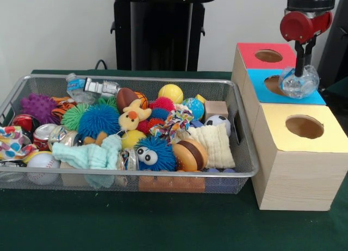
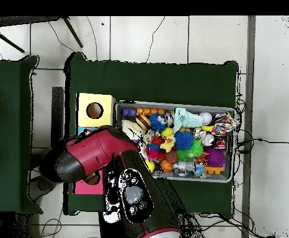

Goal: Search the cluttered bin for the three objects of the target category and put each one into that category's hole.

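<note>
Front view shows the pincer (image 1: 300,72) closed on a crumpled clear plastic bottle (image 1: 299,82), held just above the hole in the blue-topped box (image 1: 318,96). That box sits between the red-topped box (image 1: 247,52) and the yellow-topped box (image 1: 293,153), beside the wire bin's (image 1: 242,153) right edge on the green surface (image 1: 163,224). Another clear bottle (image 1: 92,87) lies at the bin's far-left corner among the toys.
</note>
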`<move>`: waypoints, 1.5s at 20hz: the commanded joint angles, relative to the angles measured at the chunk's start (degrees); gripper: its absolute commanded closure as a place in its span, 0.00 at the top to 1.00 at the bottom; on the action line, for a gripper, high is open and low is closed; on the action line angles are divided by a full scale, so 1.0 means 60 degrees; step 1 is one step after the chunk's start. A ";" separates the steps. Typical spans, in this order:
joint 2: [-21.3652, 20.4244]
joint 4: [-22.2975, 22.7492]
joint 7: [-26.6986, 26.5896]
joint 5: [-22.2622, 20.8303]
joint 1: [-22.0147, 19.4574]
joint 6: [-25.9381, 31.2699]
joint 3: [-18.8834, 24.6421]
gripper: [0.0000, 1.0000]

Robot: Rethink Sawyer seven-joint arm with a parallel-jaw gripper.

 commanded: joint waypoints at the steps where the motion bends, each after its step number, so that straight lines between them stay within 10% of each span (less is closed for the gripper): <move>1: 0.0519 -0.0357 0.2101 0.0228 -0.0029 -0.0253 -0.0850 0.00; 30: 0.0323 0.0358 0.1220 0.0985 -0.0192 0.0896 -0.1026 0.00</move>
